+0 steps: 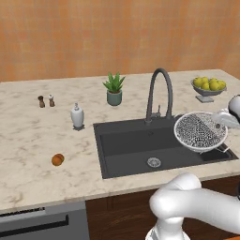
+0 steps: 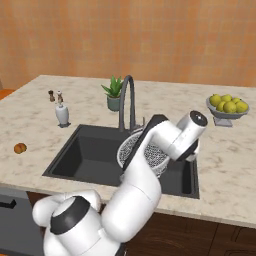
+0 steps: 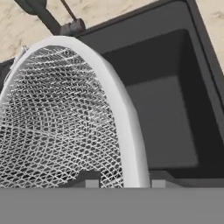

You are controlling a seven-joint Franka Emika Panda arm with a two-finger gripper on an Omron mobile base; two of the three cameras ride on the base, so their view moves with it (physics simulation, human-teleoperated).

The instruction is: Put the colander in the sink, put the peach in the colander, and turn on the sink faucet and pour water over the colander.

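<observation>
**Colander held tilted over the sink**

Left base view: the colander hangs tilted over the right end of the sink, beside the faucet. The peach lies on the counter, well left of the basin.

Right base view: the arm hides most of the mesh bowl.

Hand view: the gripper is clamped on the colander's rim, one tip each side. No readable writing anywhere.

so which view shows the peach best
The left base view: the peach lies unobstructed on the counter left of the sink. The right base view shows it smaller, near the left edge.
</observation>
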